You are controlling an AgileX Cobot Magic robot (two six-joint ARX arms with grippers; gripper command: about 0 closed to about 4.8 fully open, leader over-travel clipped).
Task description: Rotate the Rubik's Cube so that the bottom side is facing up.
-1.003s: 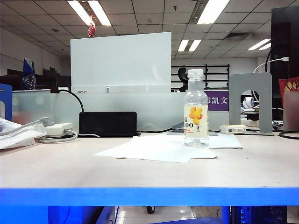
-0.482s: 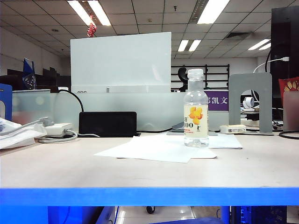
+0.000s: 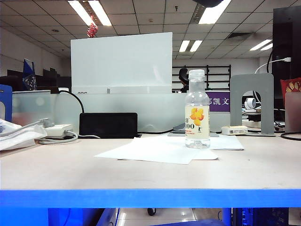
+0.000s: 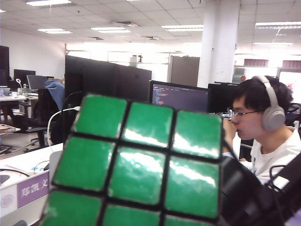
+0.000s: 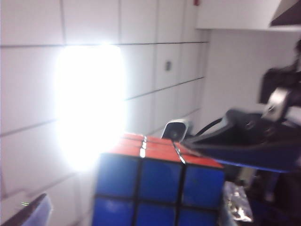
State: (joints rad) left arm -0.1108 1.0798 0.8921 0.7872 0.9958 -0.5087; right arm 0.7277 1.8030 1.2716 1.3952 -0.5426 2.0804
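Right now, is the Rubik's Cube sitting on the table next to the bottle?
No: in the exterior view only the bottle stands on the table, while the Rubik's Cube fills the left wrist view, up against that camera.

The Rubik's Cube (image 4: 141, 165) looks like shiny plastic, with smooth green squares that catch the light and a black frame between them. The bottle (image 3: 197, 110) is clear, glossy plastic with a paper-like label. Flat white paper sheets (image 3: 157, 150) lie on the smooth, dull table (image 3: 70, 174).
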